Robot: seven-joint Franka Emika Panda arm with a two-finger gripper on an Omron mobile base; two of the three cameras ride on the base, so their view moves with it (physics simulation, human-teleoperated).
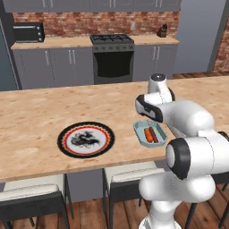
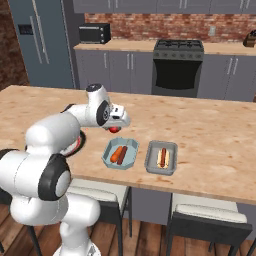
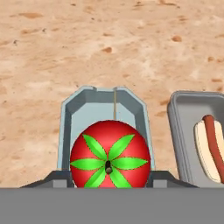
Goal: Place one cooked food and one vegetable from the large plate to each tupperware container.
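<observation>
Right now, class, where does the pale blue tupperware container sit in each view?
Left base view: pale blue container right of centre, beside the arm.
Right base view: centre, left of the hot dog tray.
Hand view: lower centre, behind the tomato.
Shared landmark: the wooden counter under it.

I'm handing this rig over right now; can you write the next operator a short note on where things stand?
Tool: shut on the round red tomato with green leaves, above the pale blue-grey tupperware container.
That container holds a sausage and a carrot-like piece; the grey tray beside it holds a hot dog.
The wide black-rimmed large plate looks cleared.
Done: food in both trays. Left: the tomato probably belongs in the grey tray, not this one.
</observation>
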